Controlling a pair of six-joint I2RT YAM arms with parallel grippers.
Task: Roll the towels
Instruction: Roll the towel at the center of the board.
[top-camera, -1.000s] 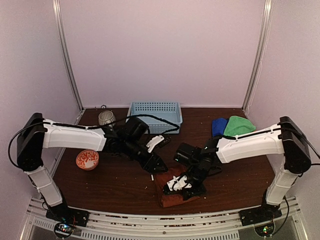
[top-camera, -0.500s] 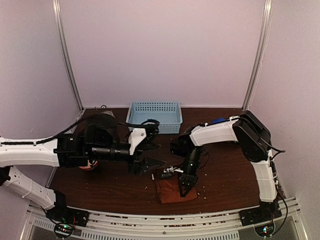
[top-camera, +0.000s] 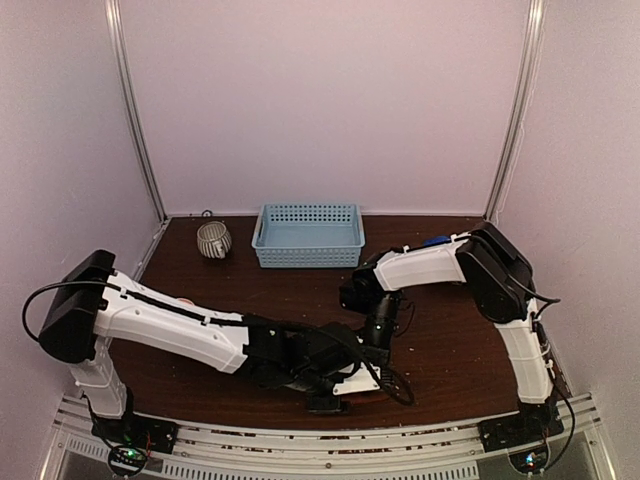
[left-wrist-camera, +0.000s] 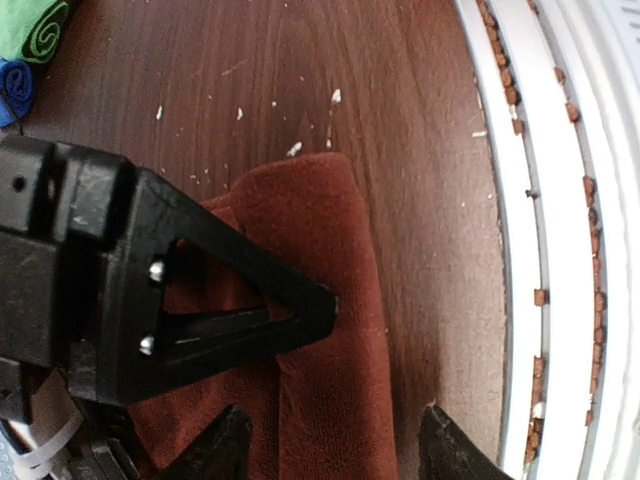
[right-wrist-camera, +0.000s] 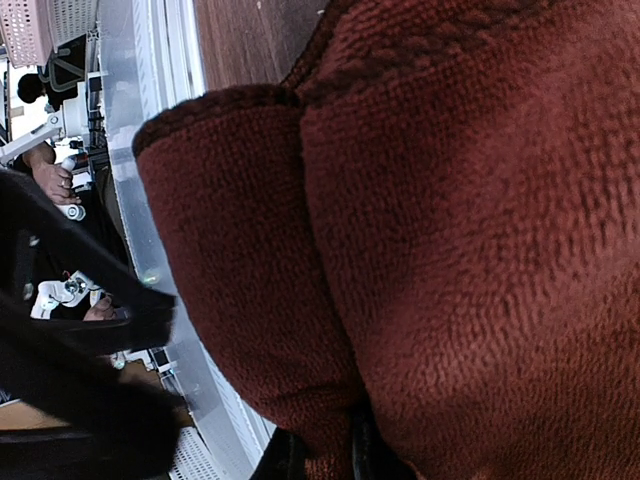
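The rust-red towel (left-wrist-camera: 330, 330) lies partly folded near the table's front rail, with a thick rolled edge. My left gripper (left-wrist-camera: 335, 445) is open, its fingertips either side of that edge. My right gripper (right-wrist-camera: 335, 455) is shut on a fold of the rust-red towel (right-wrist-camera: 450, 250); one of its black fingers (left-wrist-camera: 200, 300) rests across the cloth. In the top view my left gripper (top-camera: 335, 385) and right gripper (top-camera: 378, 340) meet at the front centre and hide the towel. A green roll (left-wrist-camera: 35, 25) and a blue roll (left-wrist-camera: 12, 85) lie far off. The orange patterned bowl is out of view.
The light blue basket (top-camera: 308, 235) stands at the back centre, with a grey striped cup (top-camera: 212, 238) to its left. The white front rail (left-wrist-camera: 560, 250) runs close beside the towel. White crumbs dot the brown table (left-wrist-camera: 300, 90).
My left arm has swung down to the front edge and now lies over the towel. My right gripper has stayed at the towel. The orange bowl no longer shows.
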